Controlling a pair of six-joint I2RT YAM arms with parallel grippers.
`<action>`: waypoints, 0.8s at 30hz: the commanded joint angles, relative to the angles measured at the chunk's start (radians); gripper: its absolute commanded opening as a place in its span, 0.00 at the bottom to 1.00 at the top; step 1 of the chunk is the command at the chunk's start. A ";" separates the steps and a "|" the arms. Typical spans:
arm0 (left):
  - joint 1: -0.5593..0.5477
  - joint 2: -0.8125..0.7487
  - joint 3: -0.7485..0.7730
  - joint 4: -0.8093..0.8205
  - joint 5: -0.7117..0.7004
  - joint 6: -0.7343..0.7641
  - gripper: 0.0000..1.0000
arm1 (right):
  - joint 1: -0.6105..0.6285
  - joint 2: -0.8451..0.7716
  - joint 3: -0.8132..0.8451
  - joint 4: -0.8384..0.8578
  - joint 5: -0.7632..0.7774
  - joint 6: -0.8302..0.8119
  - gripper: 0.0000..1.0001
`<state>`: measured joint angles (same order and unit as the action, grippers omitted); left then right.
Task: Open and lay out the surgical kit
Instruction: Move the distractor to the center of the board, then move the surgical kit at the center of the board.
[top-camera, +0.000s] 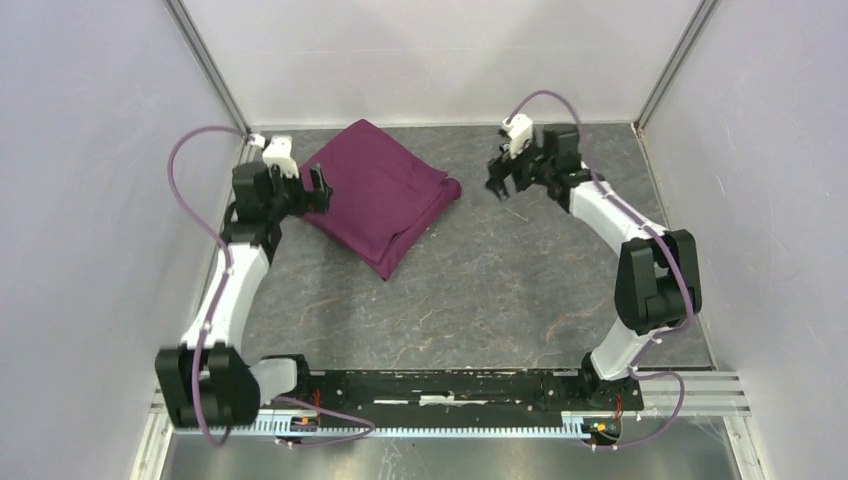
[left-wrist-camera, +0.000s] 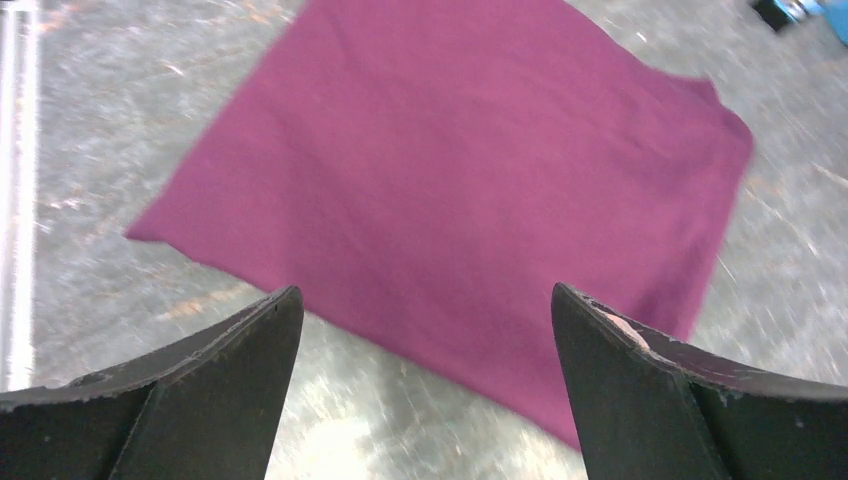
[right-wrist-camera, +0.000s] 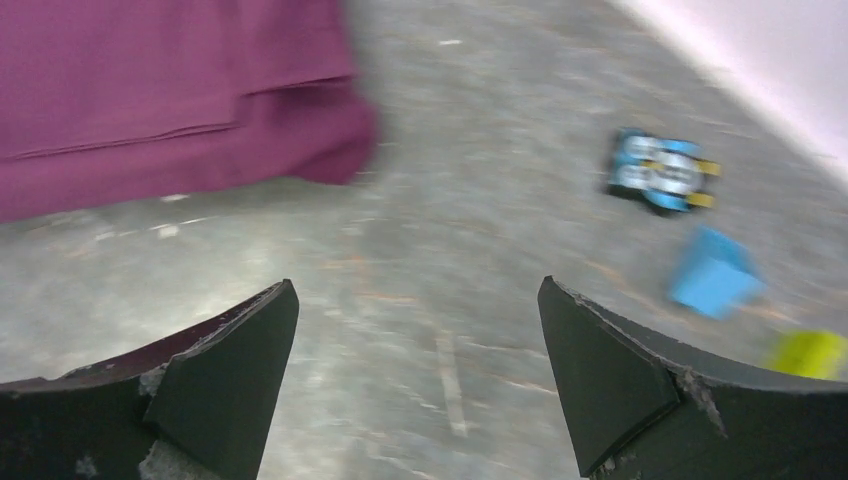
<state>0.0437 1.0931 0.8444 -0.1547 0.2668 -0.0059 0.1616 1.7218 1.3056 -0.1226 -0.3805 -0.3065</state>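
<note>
The plum-purple cloth (top-camera: 383, 192) lies folded as a thick bundle at the back left of the table. It fills the left wrist view (left-wrist-camera: 450, 170) and shows at the top left of the right wrist view (right-wrist-camera: 150, 90). My left gripper (top-camera: 315, 190) is open and empty, hovering at the cloth's left edge (left-wrist-camera: 425, 290). My right gripper (top-camera: 503, 186) is open and empty, above bare table to the right of the cloth (right-wrist-camera: 417, 284). The steel tray, instruments, tweezers, white packet and gauze pads are out of view.
In the right wrist view a small blue block (right-wrist-camera: 715, 272), a yellow-green block (right-wrist-camera: 810, 352) and a blue-and-yellow object (right-wrist-camera: 660, 172) lie near the back wall. White walls close the back and sides. A metal rail (left-wrist-camera: 15, 200) runs along the left edge.
</note>
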 joint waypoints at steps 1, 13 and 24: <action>0.003 0.226 0.248 -0.044 -0.156 -0.059 1.00 | 0.087 -0.006 -0.132 0.114 -0.139 0.169 0.98; 0.047 0.872 0.827 -0.140 -0.070 -0.236 1.00 | 0.362 0.056 -0.274 0.351 -0.172 0.330 0.98; 0.099 1.189 1.099 -0.164 0.095 -0.408 1.00 | 0.424 0.255 -0.132 0.338 -0.140 0.314 0.98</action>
<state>0.1390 2.2269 1.8553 -0.3080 0.2577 -0.3180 0.5766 1.9427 1.0893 0.1818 -0.5335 -0.0002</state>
